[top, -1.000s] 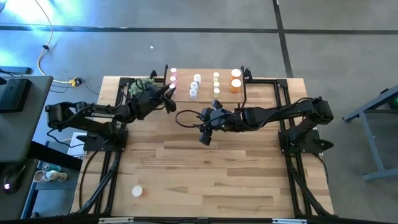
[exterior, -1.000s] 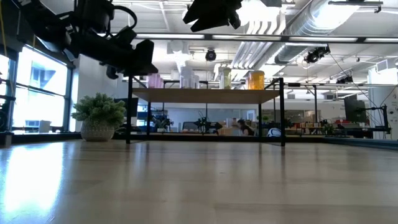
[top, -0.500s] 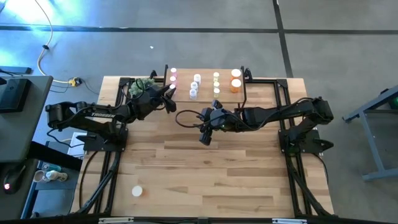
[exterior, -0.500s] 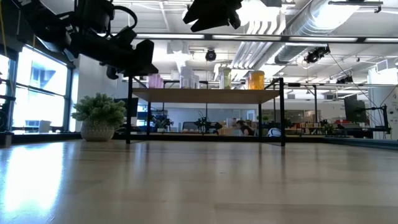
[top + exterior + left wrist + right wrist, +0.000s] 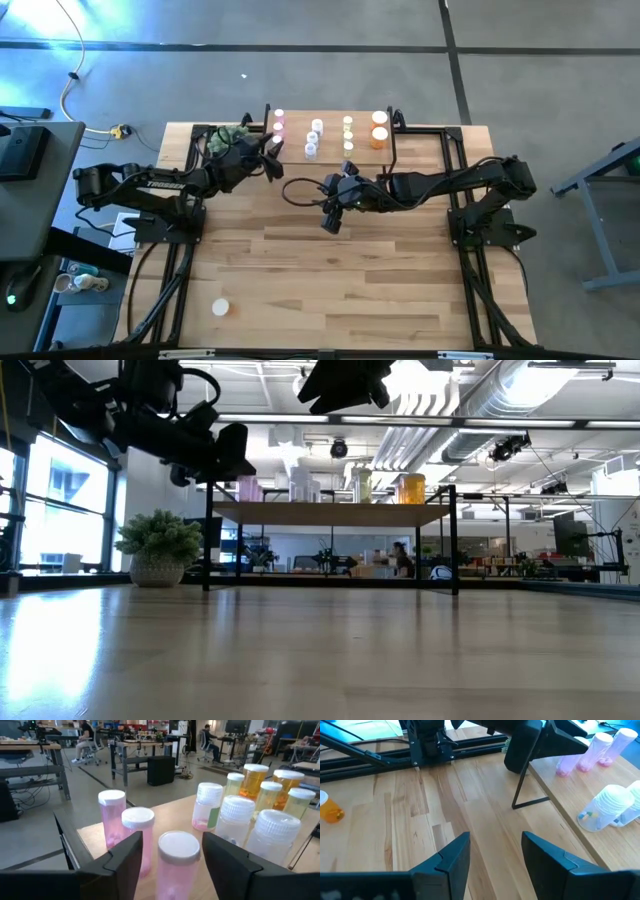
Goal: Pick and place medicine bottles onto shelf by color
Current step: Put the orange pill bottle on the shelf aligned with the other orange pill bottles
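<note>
A pink bottle (image 5: 176,865) stands upright on the shelf (image 5: 330,153) between the spread, non-touching fingers of the left gripper (image 5: 172,865), so a straight retreat clears it. Three pink bottles stand there together. One orange bottle (image 5: 330,811) stands on the table, nearer the empty, open right gripper (image 5: 495,857).

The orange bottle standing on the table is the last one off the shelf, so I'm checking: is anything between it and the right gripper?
Nothing visible: only bare tabletop lies between the open right gripper and the orange bottle.
</note>
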Robot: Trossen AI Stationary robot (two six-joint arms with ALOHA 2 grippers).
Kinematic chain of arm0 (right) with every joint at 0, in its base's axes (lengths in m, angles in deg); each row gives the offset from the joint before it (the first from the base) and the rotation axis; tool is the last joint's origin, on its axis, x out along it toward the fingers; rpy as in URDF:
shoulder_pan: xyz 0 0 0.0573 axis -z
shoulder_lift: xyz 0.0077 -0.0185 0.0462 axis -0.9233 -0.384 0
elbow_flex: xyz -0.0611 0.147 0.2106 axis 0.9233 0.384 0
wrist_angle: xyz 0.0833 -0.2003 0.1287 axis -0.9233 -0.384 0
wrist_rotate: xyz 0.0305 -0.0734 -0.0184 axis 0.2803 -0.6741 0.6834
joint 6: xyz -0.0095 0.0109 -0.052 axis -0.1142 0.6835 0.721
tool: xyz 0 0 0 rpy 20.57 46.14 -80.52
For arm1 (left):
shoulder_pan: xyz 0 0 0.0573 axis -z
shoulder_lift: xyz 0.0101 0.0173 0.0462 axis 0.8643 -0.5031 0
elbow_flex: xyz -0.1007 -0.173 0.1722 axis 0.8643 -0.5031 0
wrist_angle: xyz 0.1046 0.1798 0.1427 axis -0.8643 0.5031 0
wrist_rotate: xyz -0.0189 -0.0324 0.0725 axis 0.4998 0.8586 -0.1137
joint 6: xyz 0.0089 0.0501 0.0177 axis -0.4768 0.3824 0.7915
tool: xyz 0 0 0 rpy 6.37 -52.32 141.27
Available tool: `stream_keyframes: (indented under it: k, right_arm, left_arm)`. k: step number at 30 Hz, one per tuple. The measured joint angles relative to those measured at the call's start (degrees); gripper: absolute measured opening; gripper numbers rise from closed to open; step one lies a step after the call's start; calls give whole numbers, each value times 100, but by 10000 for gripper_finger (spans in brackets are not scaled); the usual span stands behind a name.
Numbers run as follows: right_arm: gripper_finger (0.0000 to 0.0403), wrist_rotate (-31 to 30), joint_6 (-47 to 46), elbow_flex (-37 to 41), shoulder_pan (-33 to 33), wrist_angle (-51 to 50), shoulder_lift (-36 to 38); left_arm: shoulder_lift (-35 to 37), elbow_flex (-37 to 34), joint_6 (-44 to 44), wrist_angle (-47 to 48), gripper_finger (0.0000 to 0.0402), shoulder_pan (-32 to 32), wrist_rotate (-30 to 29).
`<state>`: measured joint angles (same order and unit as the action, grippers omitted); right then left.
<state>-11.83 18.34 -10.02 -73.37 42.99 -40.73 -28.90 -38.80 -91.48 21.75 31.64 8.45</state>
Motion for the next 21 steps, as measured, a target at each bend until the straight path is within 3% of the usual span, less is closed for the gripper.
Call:
stream_keyframes:
  k: [12,21]
  right_arm:
    - [169,0,-17,0,0,-14,0]
    - [169,-2,-17,0,-1,-120,0]
  left_arm:
    - [560,-2,7,-212,220,2,-53]
    - [1547,-2,103,527,210,229,582]
